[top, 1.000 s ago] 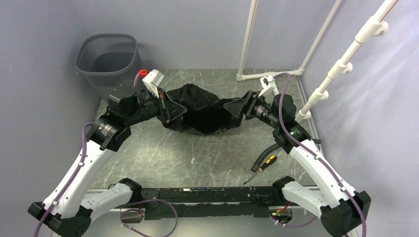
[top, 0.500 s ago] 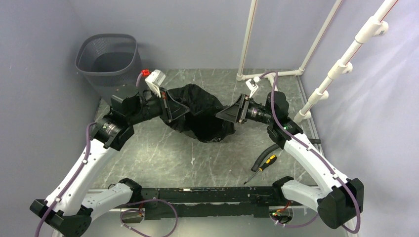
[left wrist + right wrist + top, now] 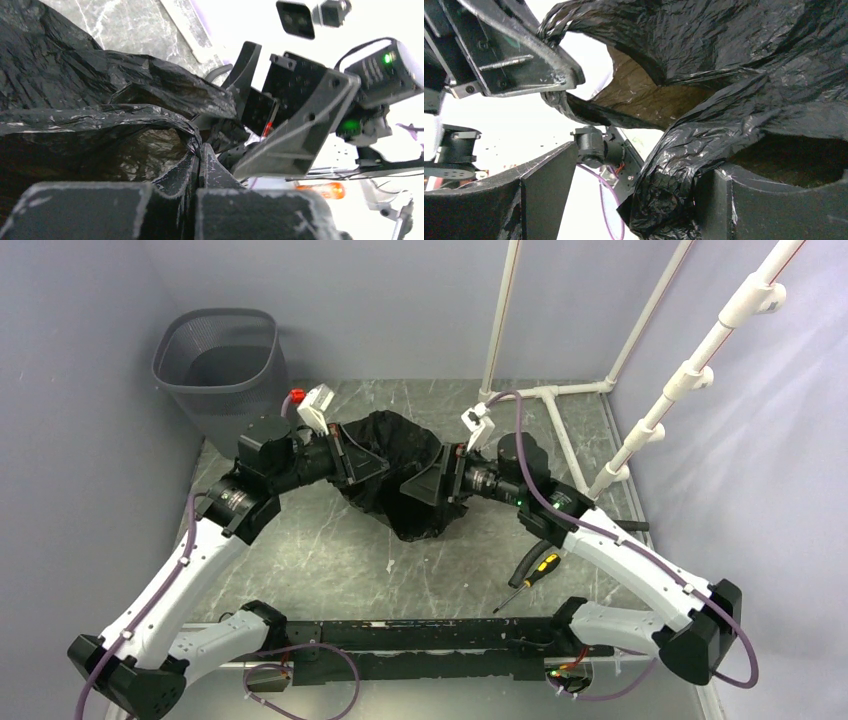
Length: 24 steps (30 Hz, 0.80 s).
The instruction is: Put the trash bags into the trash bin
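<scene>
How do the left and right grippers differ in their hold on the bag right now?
The left gripper has its jaws shut, pinching the trash bag film; the right gripper stands open, film bunched against only one finger. The left gripper points in from the trash bin side, the right gripper from the opposite side. Both face each other at the bag.

Left arm (image 3: 170, 580) and right arm (image 3: 630, 555): white shells, chunky black joints, purple cables (image 3: 187, 540) running along, white wrist cameras (image 3: 318, 405). Left gripper (image 3: 200, 152) is scuffed matte black.
</scene>
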Motion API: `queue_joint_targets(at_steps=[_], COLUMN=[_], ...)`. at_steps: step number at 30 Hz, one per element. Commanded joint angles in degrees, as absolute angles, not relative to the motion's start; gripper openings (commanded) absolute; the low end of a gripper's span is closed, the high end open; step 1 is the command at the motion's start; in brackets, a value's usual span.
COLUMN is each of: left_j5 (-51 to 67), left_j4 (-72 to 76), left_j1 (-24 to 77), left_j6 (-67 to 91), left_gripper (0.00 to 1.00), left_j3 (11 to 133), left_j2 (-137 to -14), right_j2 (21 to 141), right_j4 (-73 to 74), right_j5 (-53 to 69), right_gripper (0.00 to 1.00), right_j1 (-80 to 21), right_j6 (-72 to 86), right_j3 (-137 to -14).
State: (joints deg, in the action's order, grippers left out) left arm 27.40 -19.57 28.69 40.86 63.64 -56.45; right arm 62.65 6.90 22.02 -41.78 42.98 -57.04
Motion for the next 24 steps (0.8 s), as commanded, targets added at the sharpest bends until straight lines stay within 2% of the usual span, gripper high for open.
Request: queue_joint_targets(at_steps=[1,4,10,12,16,24], left_j5=[25.66,23.69,20.82,20.41,20.61,21.05], left_j4=[-17.21,-17.16,-19.25,-19.84,-17.59,-15.59], left_j1=[28.65,28.7,29.21,29.56,30.54,32.64], left_j6=[51.15,53.59,56.62,57.02,57.57,57.83], left_gripper=[0.04,0.06,0.06,0.07,0.15,0.17], left_j3=[63.69,62.36,60.57,60.69,59.99,59.65], left_j2=[-56.36,-55.53,-55.34,-55.94,-56.47,-58.57], right_j2=[63.4,64.76,67.69,68.74,70.65,70.78], right_j4=[6.49,5.77,1.0,0.77,0.34,-8.42], right_j5=[8.1,1.38,-2.47,-3.17,-7.4,-7.22], right_gripper=[0.84,0.85,0.92,0.92,0.92,0.9], right_j1=[-48.14,-52.39,-56.86,-57.63,-59.44,-61.0], right_j6=[37.05,35.4,34.03,33.48,33.88,32.45], right_j3=[-60.97,-61.52,-62.24,-62.97,-63.07,-59.96])
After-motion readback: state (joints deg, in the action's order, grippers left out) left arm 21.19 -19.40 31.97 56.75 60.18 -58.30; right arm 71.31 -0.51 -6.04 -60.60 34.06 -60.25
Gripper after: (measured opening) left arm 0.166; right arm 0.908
